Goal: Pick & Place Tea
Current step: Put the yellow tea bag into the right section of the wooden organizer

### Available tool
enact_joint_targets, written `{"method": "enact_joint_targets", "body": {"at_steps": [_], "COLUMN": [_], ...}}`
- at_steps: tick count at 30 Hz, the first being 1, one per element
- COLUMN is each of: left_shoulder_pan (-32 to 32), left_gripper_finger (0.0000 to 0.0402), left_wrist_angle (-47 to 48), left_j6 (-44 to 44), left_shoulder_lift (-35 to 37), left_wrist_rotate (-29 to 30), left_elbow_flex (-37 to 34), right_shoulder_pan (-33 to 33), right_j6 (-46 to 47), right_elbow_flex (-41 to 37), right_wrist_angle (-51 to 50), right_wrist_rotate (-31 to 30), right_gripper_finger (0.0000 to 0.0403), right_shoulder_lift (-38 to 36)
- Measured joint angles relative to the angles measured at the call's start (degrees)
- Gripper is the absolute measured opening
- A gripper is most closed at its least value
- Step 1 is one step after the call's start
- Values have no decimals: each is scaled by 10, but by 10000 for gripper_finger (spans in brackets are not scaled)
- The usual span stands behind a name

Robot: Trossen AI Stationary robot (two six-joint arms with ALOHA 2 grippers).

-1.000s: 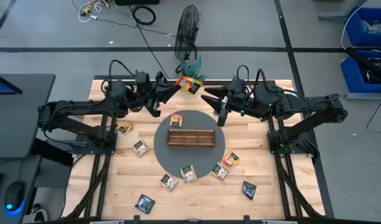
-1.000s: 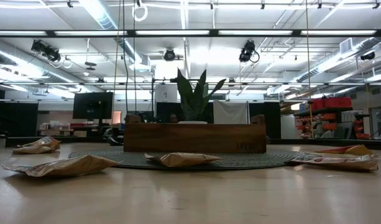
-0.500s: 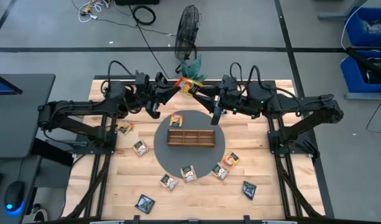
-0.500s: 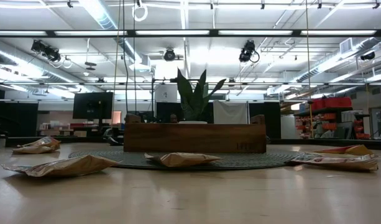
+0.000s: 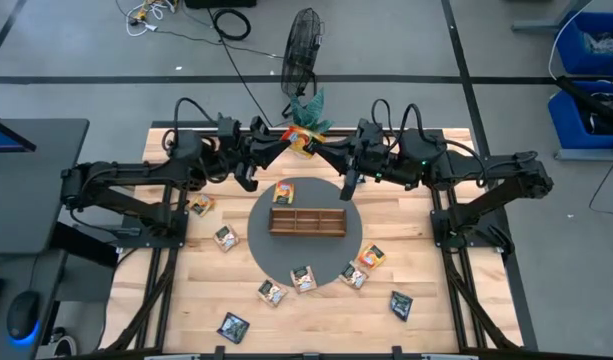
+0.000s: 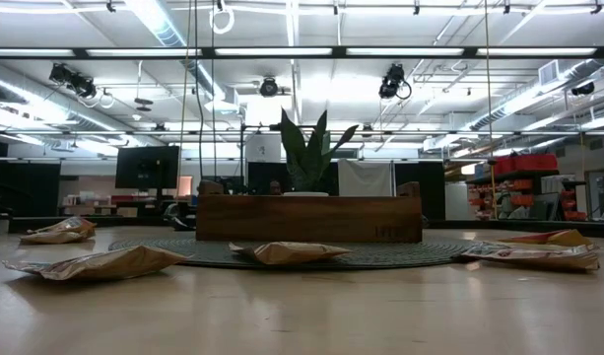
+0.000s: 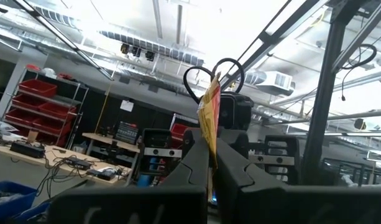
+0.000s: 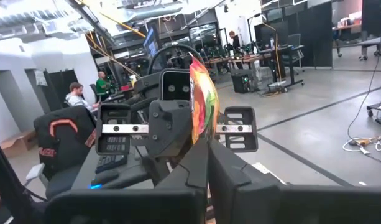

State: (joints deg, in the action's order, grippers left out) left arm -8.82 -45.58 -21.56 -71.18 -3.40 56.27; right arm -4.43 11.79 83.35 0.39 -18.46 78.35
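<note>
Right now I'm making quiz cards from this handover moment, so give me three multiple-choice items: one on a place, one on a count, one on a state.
1. Where is the orange-yellow tea sachet that both arms reach for?
A. in the wooden tray
B. in the air, behind the wooden tray
C. on the bare wood near the front edge

2. How many sachets lie on the round grey mat, outside the wooden tray?
A. none
B. two
C. five

3. How do the left gripper and the right gripper stand?
A. both wide open
B. only the left shut
C. both shut on the sachet

Answers: 1 B, the high view shows it between the two grippers. 2 B, two sachets lie on it. 3 C, each wrist view shows its fingers pinching the sachet's edge.
</note>
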Motion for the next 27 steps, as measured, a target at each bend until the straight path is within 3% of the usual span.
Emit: {"method": "enact_joint_targets", "body": {"at_steps": [4,13,20,27], "left_shoulder_pan": [0,0,0,-3], "left_gripper_finger": [21,106,155,164], "left_wrist_angle": [6,42,218,336], "left_j6": [-1,65,87,94], "left_shoulder_lift": [0,4,36,73], "left_wrist_rotate": [0,-16,-17,-18], "left_elbow_flex": [0,0,1,2], "right_shoulder_pan": [1,1,10,30], "right_j6": [2,4,51,103], "right_elbow_flex": [0,0,0,0], "right_wrist_angle": [-13,-121,-277,-384], "right_wrist_rotate": [0,0,1,69], "right_gripper_finger": [3,1,1,0], "right_shoulder_lift": [-2,-45,-70,-63]}}
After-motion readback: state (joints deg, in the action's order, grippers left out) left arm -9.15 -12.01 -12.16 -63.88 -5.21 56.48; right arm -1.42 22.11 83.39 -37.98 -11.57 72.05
